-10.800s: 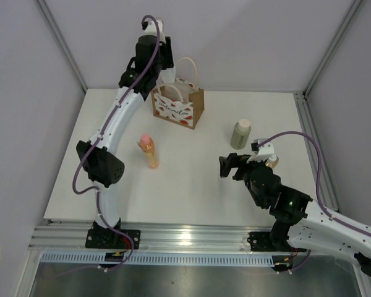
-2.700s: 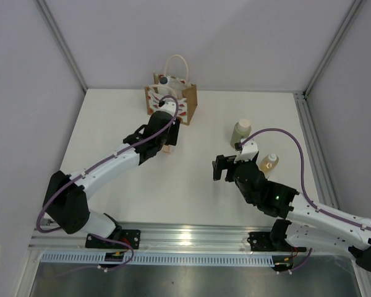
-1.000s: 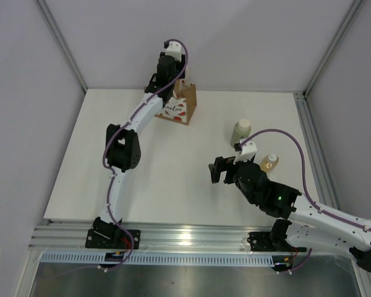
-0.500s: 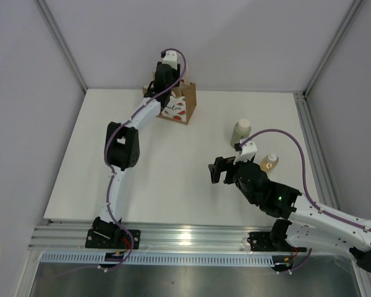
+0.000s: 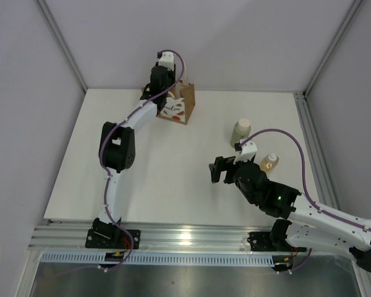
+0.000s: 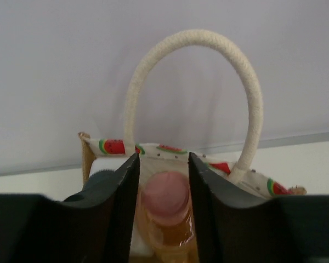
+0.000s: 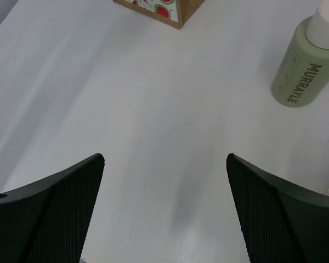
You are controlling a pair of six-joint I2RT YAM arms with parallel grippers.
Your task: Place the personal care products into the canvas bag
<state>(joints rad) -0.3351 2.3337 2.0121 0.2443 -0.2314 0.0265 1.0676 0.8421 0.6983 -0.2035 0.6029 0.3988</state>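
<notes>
We let go of the peach bottle (image 6: pixel 165 211) at the mouth of the bag (image 6: pixel 170 149), left jaws opening around its neck; this looks like the drop-in step; right jaws gape empty over the tabletop (image 7: pixel 153 109), near the olive bottle (image 7: pixel 302 71).

Woven canvas bag (image 5: pixel 184 105), twisted cream rope handle (image 6: pixel 192 37), glossy translucent peach bottle (image 6: pixel 164 211), matt white table (image 5: pixel 173 179)

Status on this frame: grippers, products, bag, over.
Left gripper letting go of peach bottle, at canvas bag mouth. Right gripper open, empty. Olive bottle, amber bottle on table, unbagged. Nothing blocking seen.
</notes>
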